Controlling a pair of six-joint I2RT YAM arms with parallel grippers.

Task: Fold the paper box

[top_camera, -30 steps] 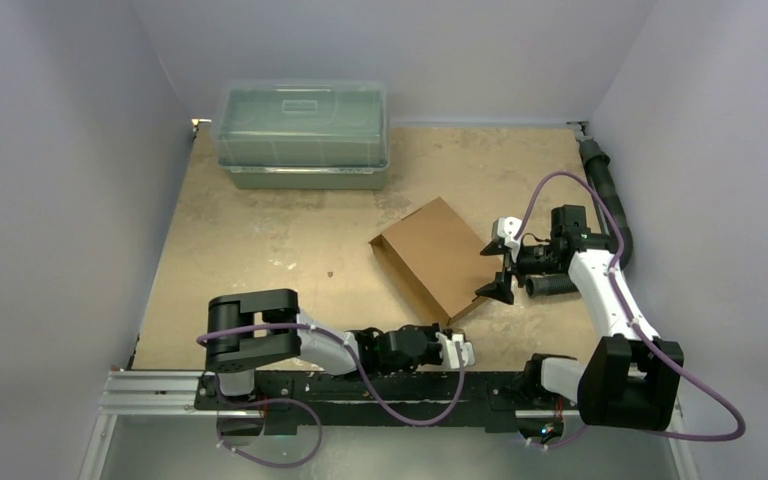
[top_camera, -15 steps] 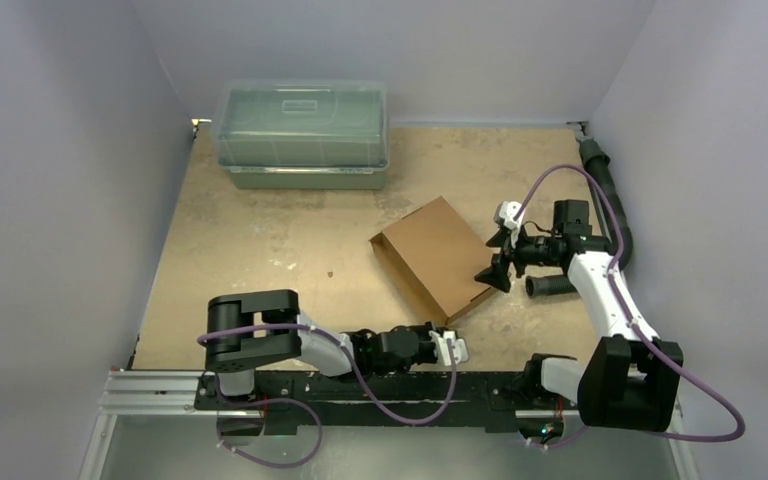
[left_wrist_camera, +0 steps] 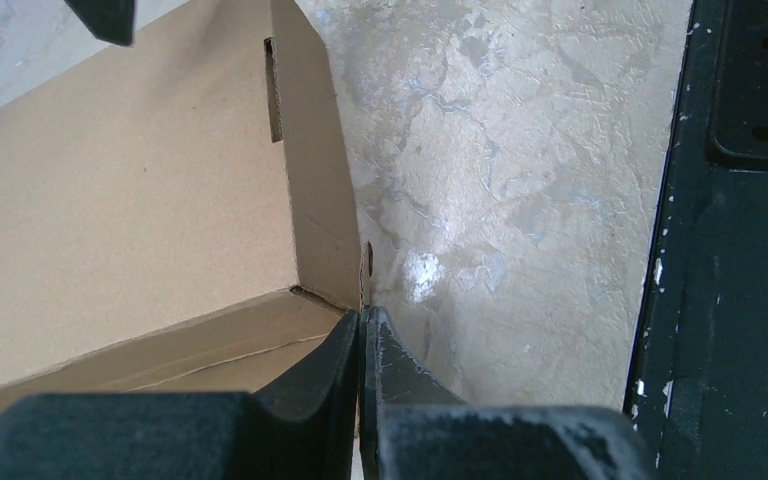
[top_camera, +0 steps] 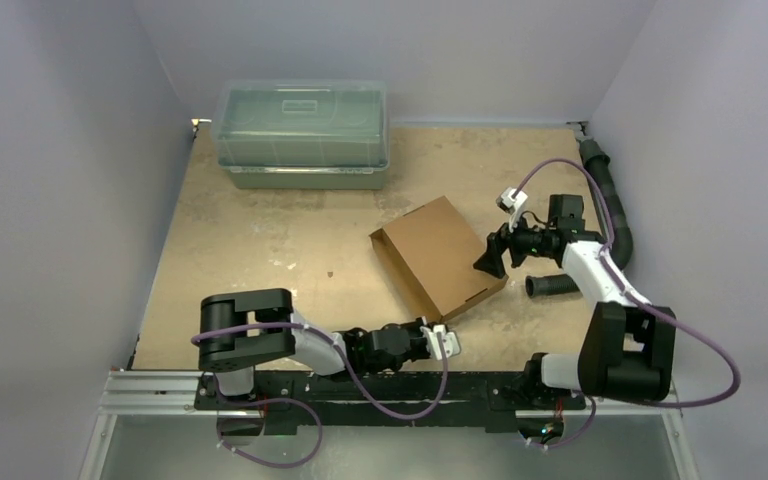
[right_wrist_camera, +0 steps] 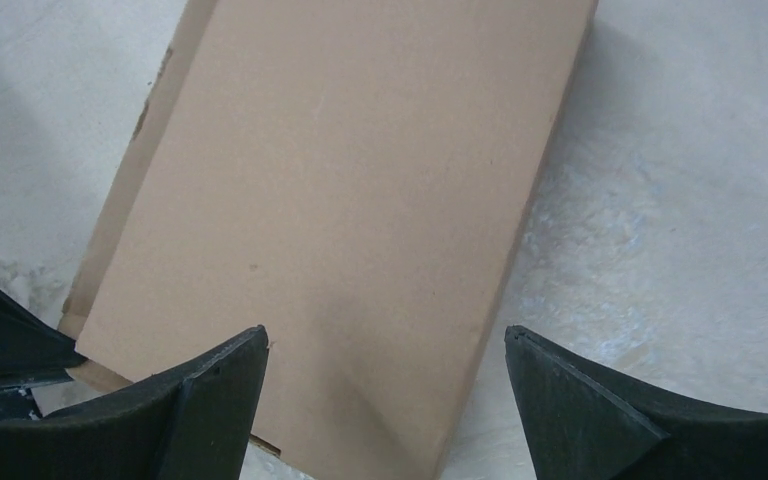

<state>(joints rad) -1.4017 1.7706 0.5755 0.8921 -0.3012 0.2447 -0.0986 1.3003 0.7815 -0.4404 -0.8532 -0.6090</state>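
Observation:
The paper box (top_camera: 438, 255) is a flat brown cardboard mailer lying closed and askew in the middle of the table. My right gripper (top_camera: 498, 232) hovers open at its right edge. In the right wrist view the lid (right_wrist_camera: 340, 200) fills the space under the gripper (right_wrist_camera: 385, 345), with one finger over the lid and the other past its edge. My left gripper (top_camera: 443, 340) lies low at the box's near corner. Its jaws (left_wrist_camera: 363, 318) are shut, with the tips against a thin cardboard tab (left_wrist_camera: 365, 270) at that corner. I cannot tell whether the tab is pinched.
A clear greenish lidded bin (top_camera: 302, 135) stands at the back left. A black cylinder (top_camera: 550, 286) lies on the table to the right of the box. The black base rail (top_camera: 360, 385) runs along the near edge, close beside my left gripper. Walls close in on three sides.
My right gripper has swung down and toward the back, turning over the box's right edge while staying wide. My left gripper has slid slightly left and stays shut. The box has barely shifted.

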